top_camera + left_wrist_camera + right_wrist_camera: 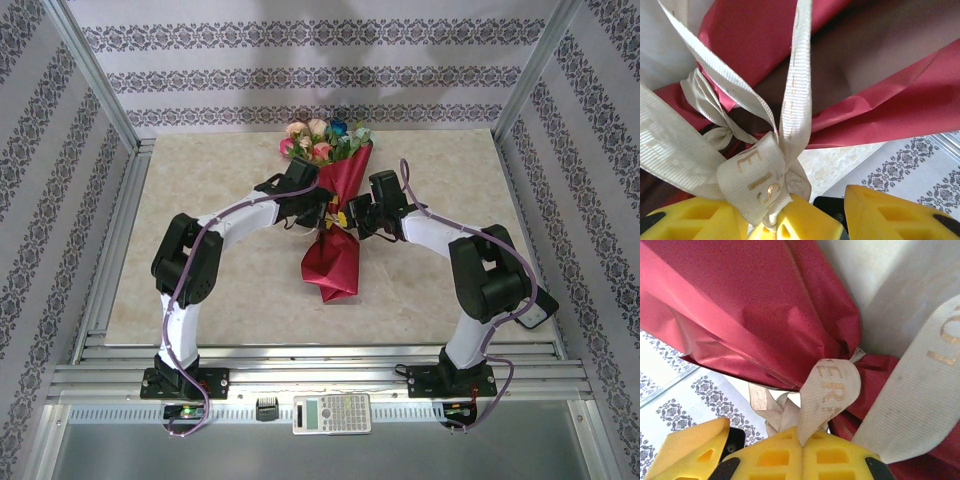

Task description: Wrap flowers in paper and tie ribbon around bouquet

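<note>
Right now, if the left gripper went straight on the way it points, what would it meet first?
The ribbon bunched against the left gripper, almost at once. Just behind it is the bouquet's red paper, though depth is hard to judge.

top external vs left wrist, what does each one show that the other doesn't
Top external adds the flowers at the far end of the wrap and a calculator on the near rail. Left wrist adds the gold lettering on the ribbon, its knot against the wrap, and a loop lying on a yellow finger of the left end effector. Both show the red paper and the pale table.
</note>
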Available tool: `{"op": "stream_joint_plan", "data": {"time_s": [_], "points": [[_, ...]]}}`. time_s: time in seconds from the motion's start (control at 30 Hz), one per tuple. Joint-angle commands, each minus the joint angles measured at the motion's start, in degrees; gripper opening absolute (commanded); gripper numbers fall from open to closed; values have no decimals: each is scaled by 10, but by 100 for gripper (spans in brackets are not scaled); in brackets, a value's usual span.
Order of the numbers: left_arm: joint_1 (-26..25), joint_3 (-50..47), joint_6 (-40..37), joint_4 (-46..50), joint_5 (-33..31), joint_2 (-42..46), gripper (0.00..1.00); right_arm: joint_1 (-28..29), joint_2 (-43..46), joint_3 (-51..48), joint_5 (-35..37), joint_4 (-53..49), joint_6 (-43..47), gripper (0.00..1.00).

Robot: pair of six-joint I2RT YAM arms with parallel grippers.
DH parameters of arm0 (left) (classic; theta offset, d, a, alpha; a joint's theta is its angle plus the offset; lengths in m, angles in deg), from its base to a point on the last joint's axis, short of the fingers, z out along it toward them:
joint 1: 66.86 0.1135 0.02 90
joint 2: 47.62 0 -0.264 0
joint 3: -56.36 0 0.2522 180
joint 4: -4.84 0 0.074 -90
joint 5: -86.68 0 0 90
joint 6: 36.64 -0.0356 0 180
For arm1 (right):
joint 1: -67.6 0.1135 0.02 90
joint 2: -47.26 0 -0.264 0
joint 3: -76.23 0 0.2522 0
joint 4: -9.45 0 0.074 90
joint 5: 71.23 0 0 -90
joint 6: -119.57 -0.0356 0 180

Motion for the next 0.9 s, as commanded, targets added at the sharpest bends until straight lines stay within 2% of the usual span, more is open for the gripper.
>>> {"op": "stream_joint_plan", "data": {"time_s": [0.0, 0.27, 0.43, 0.53, 0.87], "points": [[5, 10, 15, -11, 9, -16, 51, 0, 22, -10, -10, 24, -12, 0], [5, 13, 15, -13, 20, -20, 49, 1, 21, -17, -11, 47, -22, 0], [5, 3, 26, -35, 15, -23, 34, 2, 27, -24, -12, 50, -25, 0], [6, 9, 26, -33, 14, -30, 28, 3, 29, -33, -14, 56, -27, 0], [6, 13, 25, -30, 18, -41, 24, 4, 33, -50, -13, 76, -37, 0]]}}
